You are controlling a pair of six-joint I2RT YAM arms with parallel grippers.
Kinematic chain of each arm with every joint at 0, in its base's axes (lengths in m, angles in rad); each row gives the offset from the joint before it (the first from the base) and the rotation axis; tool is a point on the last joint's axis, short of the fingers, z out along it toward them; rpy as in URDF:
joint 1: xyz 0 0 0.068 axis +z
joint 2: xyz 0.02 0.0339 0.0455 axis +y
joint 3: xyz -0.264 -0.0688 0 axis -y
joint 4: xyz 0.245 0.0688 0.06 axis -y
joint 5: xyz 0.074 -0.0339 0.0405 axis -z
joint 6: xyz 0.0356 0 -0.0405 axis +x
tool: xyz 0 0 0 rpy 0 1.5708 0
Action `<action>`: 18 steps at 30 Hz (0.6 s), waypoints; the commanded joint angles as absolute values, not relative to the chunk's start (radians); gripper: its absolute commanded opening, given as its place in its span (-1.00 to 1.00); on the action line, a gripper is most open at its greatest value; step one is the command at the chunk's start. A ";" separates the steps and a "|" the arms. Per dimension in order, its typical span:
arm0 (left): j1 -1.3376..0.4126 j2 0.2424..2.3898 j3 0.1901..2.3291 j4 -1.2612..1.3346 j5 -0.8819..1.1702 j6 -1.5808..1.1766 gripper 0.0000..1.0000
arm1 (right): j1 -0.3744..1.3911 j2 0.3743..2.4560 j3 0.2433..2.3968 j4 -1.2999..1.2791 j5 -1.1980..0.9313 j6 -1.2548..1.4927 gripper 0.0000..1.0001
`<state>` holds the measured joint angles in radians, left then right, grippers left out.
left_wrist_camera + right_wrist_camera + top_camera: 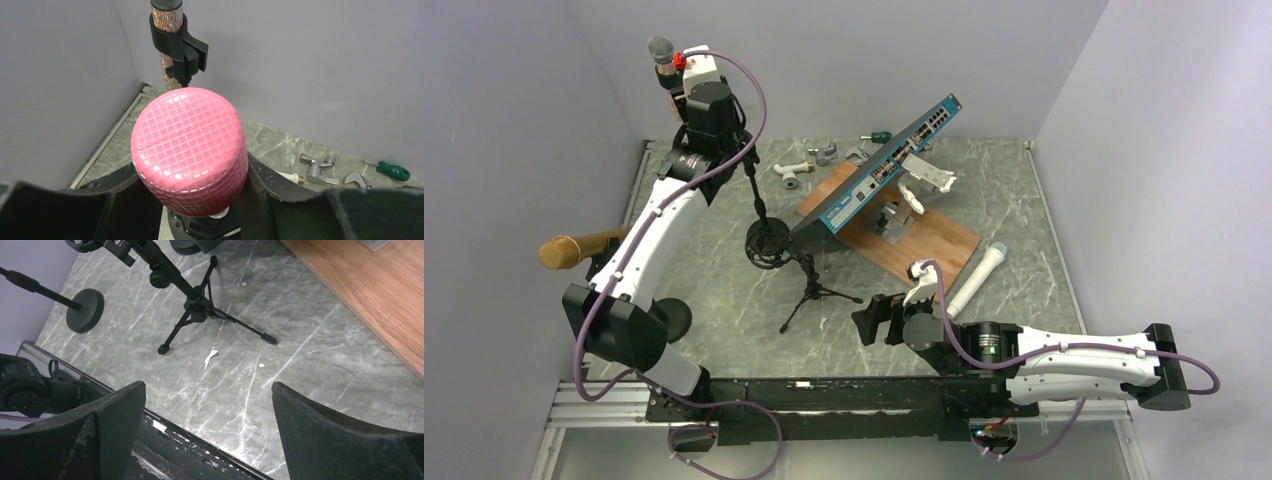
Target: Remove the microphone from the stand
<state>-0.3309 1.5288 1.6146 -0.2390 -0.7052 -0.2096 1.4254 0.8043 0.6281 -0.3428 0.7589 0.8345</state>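
Elbow bent, the left arm [654, 225] is raised toward the far-left corner, high over the table [310, 365]. There the left gripper [192, 185] has its dark fingers [100, 205] pressed on both sides of the pink microphone [190, 150], clasping its head. The right arm [1064, 360] lies low along the near edge, and the right gripper [207, 390] is spread wide over the marble beside a tripod stand [192, 310].

From above, the wrist hides nearly all of the pink microphone. Its body is cut off under the head, where only part of a black holder [200, 227] shows.

The head is a glossy, rounded pink dome with a fine pale grid. Just beyond it a glittery microphone [167, 30] stands upright in a black clip [182, 47].
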 commanded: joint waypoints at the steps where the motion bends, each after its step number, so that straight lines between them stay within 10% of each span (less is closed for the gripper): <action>1: -0.341 1.513 1.700 -0.141 -0.740 -0.119 -0.39 | 1.424 0.801 0.660 -0.330 0.788 0.839 0.96; 18: -0.555 1.273 1.855 -0.233 -0.641 -0.010 -0.71 | 1.424 0.816 0.672 -0.351 0.801 0.835 0.98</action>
